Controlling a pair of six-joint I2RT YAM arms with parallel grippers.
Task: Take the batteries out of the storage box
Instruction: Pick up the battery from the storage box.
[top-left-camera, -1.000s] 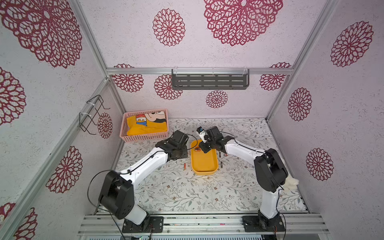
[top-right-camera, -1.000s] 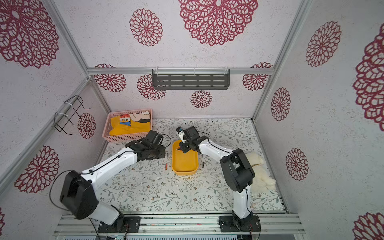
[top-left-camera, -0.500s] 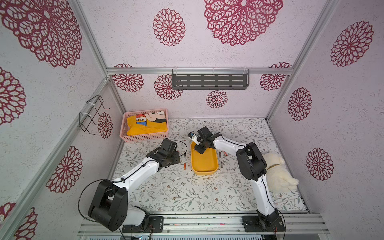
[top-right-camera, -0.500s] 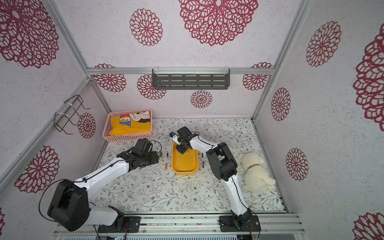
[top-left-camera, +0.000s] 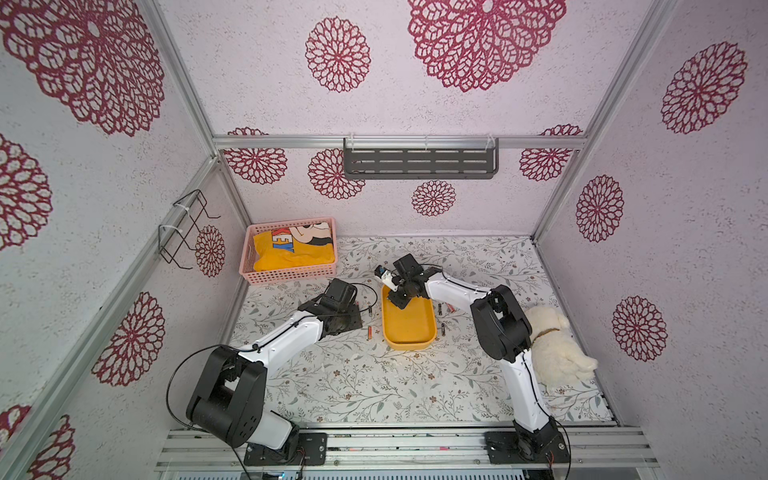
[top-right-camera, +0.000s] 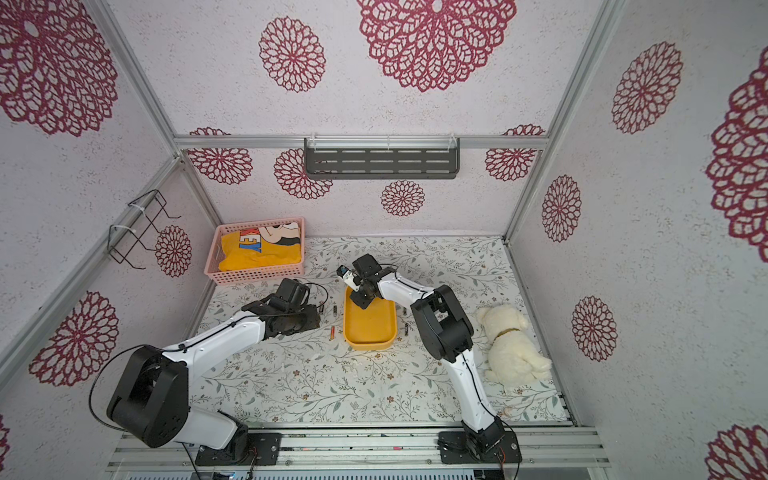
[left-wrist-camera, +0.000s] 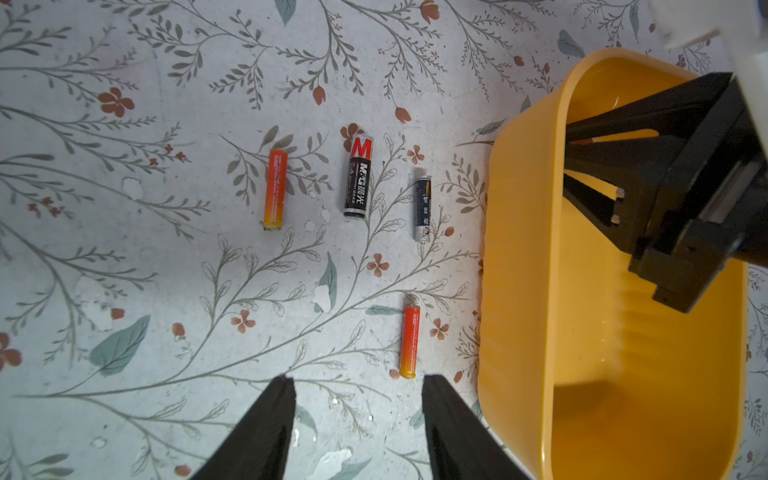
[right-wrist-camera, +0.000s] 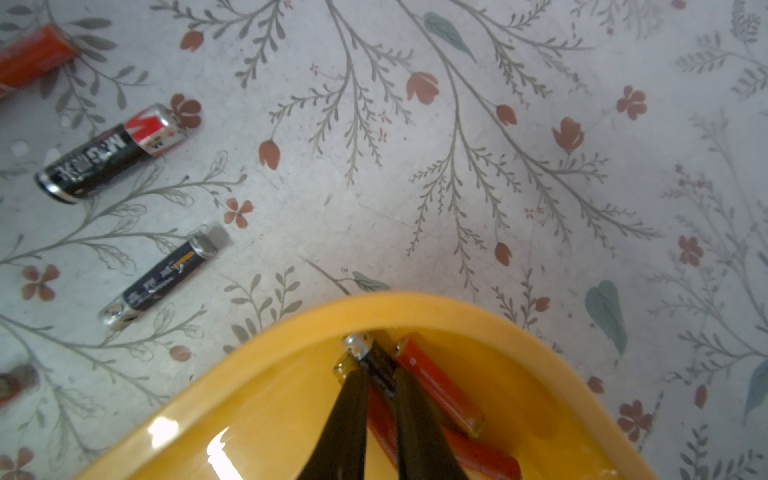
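Retreating from the storage box (left-wrist-camera: 519, 249) since a second ago, the left gripper (left-wrist-camera: 357, 384) hovers, fingers wide and empty, over four batteries (left-wrist-camera: 357, 183) already on the tabletop (left-wrist-camera: 166, 257). Inside the box, the right gripper (right-wrist-camera: 379, 372) pinches narrow around a black battery (right-wrist-camera: 369, 354); orange batteries (right-wrist-camera: 436, 390) remain beside it.

Floral-patterned desk (top-left-camera: 374, 386) is carrying a yellow storage box (top-left-camera: 409, 328) near its centre. Loose batteries (left-wrist-camera: 356, 181) are lying on both sides of it. A pink basket (top-left-camera: 286, 275) is sitting in the far left corner, and a plush dog (top-left-camera: 557, 353) is lying along the right edge.
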